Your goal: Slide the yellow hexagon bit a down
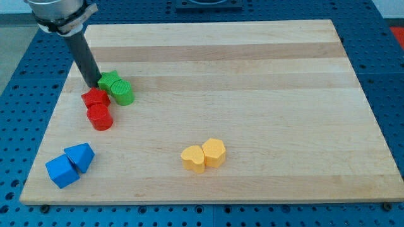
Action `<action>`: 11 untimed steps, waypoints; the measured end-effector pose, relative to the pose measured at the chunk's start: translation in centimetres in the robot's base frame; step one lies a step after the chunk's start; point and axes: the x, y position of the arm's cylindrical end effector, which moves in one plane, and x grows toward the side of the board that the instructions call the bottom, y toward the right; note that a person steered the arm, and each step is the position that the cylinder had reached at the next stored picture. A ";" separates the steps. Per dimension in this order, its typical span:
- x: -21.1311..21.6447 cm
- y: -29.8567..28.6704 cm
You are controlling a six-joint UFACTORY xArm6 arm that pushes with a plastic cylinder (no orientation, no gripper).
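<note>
The yellow hexagon lies on the wooden board at the view's lower middle. It touches a second yellow block, heart-like in shape, on its left. My tip is far from both, at the view's upper left. It stands just left of a green star-like block and just above a red star-like block.
A green cylinder sits against the green star's right. A red cylinder sits below the red star. A blue triangle and a blue cube lie near the board's lower left corner.
</note>
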 end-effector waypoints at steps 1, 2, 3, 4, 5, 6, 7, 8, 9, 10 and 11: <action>-1.6 -2.8; -1.7 -3.2; -1.7 -2.9; -4.3 4.1; -4.6 15.2; -2.8 20.7; -2.6 20.7; -1.6 20.8; 3.9 21.4; 5.5 20.9; 5.5 20.5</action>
